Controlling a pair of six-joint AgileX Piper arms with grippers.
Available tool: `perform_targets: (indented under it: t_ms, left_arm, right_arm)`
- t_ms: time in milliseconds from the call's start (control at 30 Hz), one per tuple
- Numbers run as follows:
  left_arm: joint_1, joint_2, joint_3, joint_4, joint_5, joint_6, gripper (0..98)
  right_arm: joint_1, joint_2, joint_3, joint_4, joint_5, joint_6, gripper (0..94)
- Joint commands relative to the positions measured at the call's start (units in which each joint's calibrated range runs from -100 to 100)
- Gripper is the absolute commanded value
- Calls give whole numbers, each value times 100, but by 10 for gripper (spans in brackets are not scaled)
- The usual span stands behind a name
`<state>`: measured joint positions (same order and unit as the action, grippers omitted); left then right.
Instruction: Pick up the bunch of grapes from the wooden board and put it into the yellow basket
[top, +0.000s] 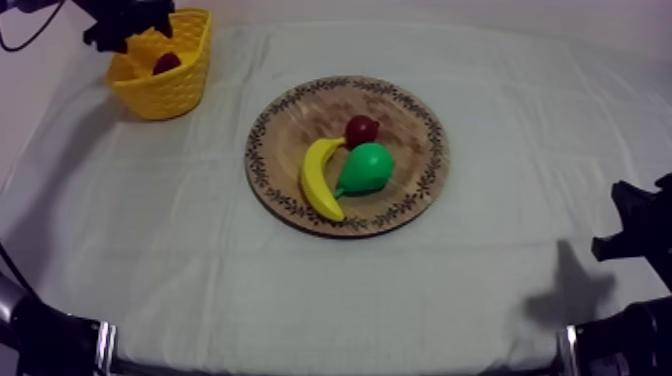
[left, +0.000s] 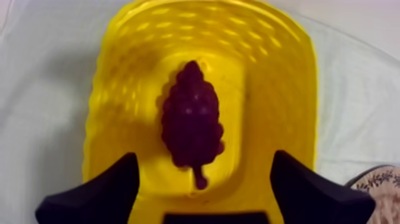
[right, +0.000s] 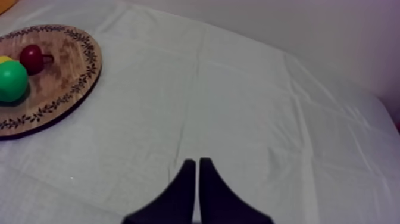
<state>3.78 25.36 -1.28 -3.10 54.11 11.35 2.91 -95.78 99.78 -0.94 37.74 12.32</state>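
The dark purple bunch of grapes (left: 191, 116) lies on the floor of the yellow basket (left: 113, 101), stem toward my left gripper (left: 205, 193). That gripper hovers over the basket with its fingers (left: 98, 196) wide apart and nothing between them. From above, the basket (top: 185, 85) stands at the table's far left with the grapes (top: 166, 63) inside and my left gripper (top: 125, 25) over it. The round wooden board (top: 410, 110) sits mid-table. My right gripper (right: 197, 179) rests low at the right, its fingers together as a narrow wedge over bare cloth.
On the board lie a banana (top: 318, 178), a green pear (top: 366, 168) and a small red fruit (top: 361, 129). In the right wrist view the board (right: 71, 89) carries the pear (right: 12, 80) and red fruit (right: 31, 58).
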Motion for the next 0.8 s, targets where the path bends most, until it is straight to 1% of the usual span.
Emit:
perform_targets:
  t_ms: [0,100,300,367,433,500,600,767]
  left_arm:
    - [11,-330,289,4,-21,10,732]
    - [19,-819,831,52,-152,14,589]
    - [44,-1820,1918,204,-377,-64,188]
    - [58,-2105,2228,229,-395,-87,92]
    - [64,-2375,2548,242,-419,-95,45]
    - [60,-2634,2890,248,-470,-106,22]
    - [39,-3049,3510,251,-679,-165,8]
    - [-37,-3904,4807,252,-1280,-313,1]
  right_arm:
    - [0,2,-1,-1,0,1,3]
    - [0,2,-1,-1,0,1,3]
    - [0,2,-1,-1,0,1,3]
    - [0,2,-1,-1,0,1,3]
    - [0,2,-1,-1,0,1,3]
    - [0,2,-1,-1,0,1,3]
    - [0,2,-1,-1,0,1,3]
    - [0,2,-1,-1,0,1,3]
